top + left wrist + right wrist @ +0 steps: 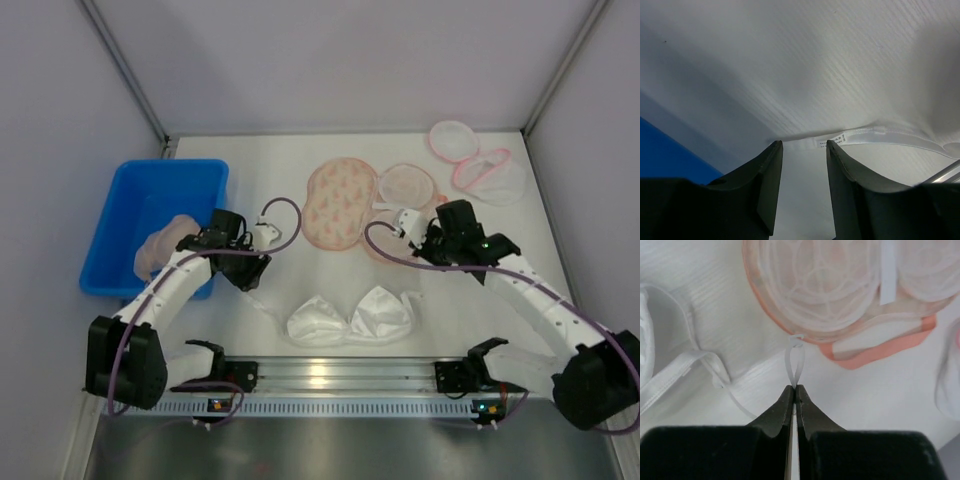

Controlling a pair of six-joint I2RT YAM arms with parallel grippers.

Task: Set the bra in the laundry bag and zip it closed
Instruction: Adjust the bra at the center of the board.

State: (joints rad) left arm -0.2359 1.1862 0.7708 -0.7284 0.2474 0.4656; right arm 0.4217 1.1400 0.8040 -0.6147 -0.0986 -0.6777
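The white bra (350, 318) lies on the table near the front, its strap (860, 136) with a small label trailing left. My left gripper (254, 272) is open, and in the left wrist view (803, 145) its tips sit just short of the strap, holding nothing. The peach mesh laundry bag (340, 205) lies behind the bra. My right gripper (398, 238) is shut on the bag's thin white zipper-pull loop (795, 362) at the bag's near rim (840, 285); in the right wrist view (794, 386) its fingertips pinch the loop's end.
A blue bin (150, 215) with a beige garment stands at the left, close to the left arm. A second pink mesh bag (480, 165) lies at the back right. Another bra strap (685, 365) lies left of the right gripper. Walls enclose the table.
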